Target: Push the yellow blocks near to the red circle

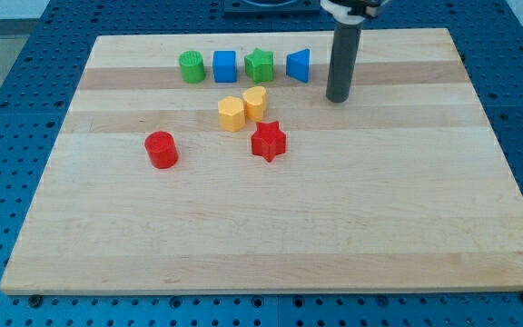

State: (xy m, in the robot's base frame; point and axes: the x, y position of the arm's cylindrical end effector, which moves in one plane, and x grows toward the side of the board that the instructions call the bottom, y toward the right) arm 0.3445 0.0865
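Two yellow blocks sit side by side near the board's middle top: a yellow hexagon (231, 114) and a yellow heart (255, 104), touching each other. The red circle (162, 150) lies apart from them, toward the view's lower left. My tip (337, 98) rests on the board to the right of the yellow heart, well clear of it, just right of and below the blue triangle (300, 65).
A red star (268, 141) lies just below the yellow blocks. Along the top stand a green circle (192, 67), a blue cube (224, 66) and a green star (260, 65). The wooden board (352, 227) lies on a blue perforated table.
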